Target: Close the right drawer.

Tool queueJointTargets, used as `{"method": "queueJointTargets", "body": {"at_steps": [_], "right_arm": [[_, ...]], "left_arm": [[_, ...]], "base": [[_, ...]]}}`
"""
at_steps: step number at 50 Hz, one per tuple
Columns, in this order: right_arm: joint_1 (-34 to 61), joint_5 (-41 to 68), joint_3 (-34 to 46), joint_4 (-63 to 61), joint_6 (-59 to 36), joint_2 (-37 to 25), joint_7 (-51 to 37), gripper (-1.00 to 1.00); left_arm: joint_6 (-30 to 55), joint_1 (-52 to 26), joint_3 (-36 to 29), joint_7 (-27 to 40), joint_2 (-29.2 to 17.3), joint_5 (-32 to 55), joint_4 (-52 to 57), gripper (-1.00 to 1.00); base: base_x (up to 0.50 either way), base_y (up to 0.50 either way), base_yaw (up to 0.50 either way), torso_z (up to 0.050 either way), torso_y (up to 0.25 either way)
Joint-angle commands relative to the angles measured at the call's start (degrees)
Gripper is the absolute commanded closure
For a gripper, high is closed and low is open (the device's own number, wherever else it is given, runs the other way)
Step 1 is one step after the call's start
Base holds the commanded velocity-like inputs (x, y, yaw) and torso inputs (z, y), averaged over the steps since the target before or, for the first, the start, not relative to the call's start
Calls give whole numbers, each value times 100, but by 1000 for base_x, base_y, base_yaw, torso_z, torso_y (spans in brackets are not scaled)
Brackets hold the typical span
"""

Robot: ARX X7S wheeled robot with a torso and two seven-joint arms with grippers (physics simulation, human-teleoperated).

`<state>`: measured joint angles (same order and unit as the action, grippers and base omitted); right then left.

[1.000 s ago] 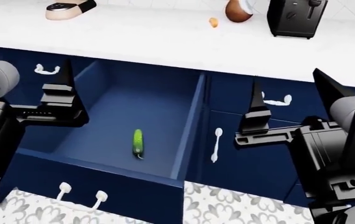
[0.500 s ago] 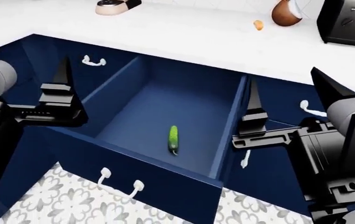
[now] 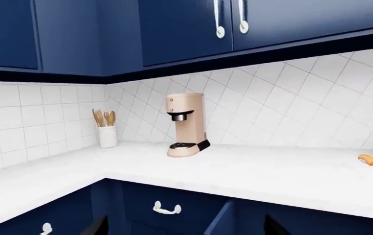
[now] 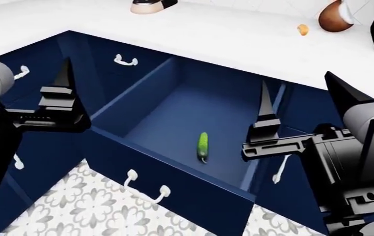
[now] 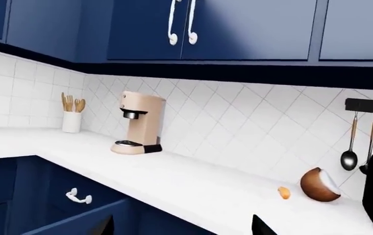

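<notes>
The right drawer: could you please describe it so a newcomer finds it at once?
Under the white countertop runs a row of navy fronts. The right drawer is the wide one pulled open, with a cucumber lying inside; the narrower drawer beside it is shut.

A beige plastic coffee machine (image 5: 138, 123) stood on the white countertop (image 5: 193, 188) against the diagonal white tile wall (image 5: 258, 132). A white jar of wooden utensils (image 5: 72, 116) sat further along. A halved brown coconut (image 5: 319, 184) lay near a small orange piece (image 5: 283, 192), under hanging ladles (image 5: 350, 147). Navy upper cabinets (image 5: 238, 29) carried white handles (image 5: 180, 22).
</notes>
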<state>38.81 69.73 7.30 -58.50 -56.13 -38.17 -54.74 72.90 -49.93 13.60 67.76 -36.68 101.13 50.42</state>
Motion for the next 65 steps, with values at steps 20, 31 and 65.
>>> {"method": "queueJointTargets", "body": {"at_steps": [20,31,65], "right_arm": [[-52,182,14,84,337,-114,-51,-100],[-17,69,26,-19,482,-189,-7,-100],[207,-40,514,-58,443,-400,-205,-100]], "left_arm": [[-195,-42,-120,80,-116,115,24,-100],[-237,-30,-147,63,-135,93,39,-100],[-385,-65,-222,84,-261,118,62,-100]], "base": [[236,-441,0,0,0],[432,-59,0,0,0],[49,16,397,0,0]]}}
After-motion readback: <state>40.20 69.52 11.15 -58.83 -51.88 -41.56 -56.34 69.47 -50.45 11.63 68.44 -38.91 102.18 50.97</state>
